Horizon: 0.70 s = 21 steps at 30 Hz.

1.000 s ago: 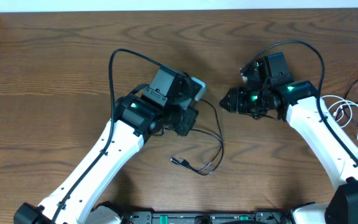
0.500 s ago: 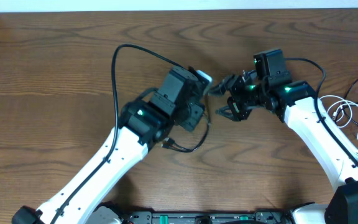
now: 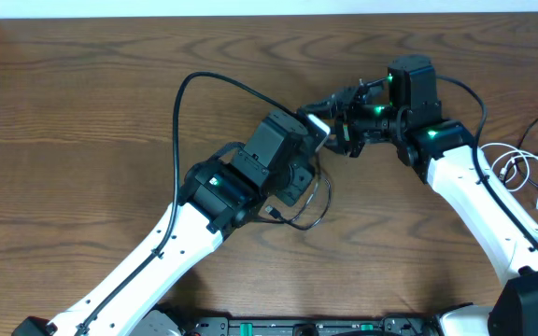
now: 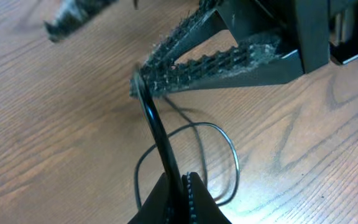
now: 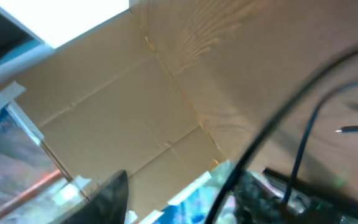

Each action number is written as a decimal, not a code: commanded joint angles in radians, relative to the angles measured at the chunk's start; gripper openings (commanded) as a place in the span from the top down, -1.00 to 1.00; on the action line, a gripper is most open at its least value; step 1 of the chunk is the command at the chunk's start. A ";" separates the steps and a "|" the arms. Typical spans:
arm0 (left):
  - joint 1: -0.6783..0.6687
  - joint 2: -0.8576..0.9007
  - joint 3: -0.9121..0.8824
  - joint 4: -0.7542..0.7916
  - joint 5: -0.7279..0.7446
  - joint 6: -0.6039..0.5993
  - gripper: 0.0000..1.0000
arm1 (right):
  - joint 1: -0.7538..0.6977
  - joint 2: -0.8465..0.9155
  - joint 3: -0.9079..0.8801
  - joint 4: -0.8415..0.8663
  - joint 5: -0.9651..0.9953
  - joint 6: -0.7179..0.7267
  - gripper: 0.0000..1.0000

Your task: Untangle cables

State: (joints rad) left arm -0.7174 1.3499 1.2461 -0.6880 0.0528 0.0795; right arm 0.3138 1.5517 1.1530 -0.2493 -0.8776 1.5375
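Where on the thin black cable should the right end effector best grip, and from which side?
The straight stretch of the black cable just beyond the left end effector, coming from opposite it, jaws across: it looks taut and raised, while the loop lies slack.

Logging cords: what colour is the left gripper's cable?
The cable is black, clearest in the left wrist view.

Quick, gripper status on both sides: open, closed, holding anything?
Left gripper: closed on the black cable.
Right gripper: fingertips sit on either side of that same cable; it has not clamped yet.
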 commanded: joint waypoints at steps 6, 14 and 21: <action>-0.002 -0.011 0.017 0.021 -0.013 0.014 0.85 | 0.042 0.005 0.010 -0.006 -0.031 -0.088 0.57; -0.002 -0.011 0.017 0.055 -0.013 0.014 0.85 | 0.062 0.005 0.010 -0.027 -0.031 -0.111 0.83; -0.002 -0.011 0.016 0.029 -0.013 0.014 0.58 | 0.060 0.005 0.010 -0.034 -0.012 -0.113 0.98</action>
State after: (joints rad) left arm -0.7174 1.3499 1.2461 -0.6491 0.0525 0.0814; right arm 0.3691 1.5517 1.1530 -0.2756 -0.8974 1.4456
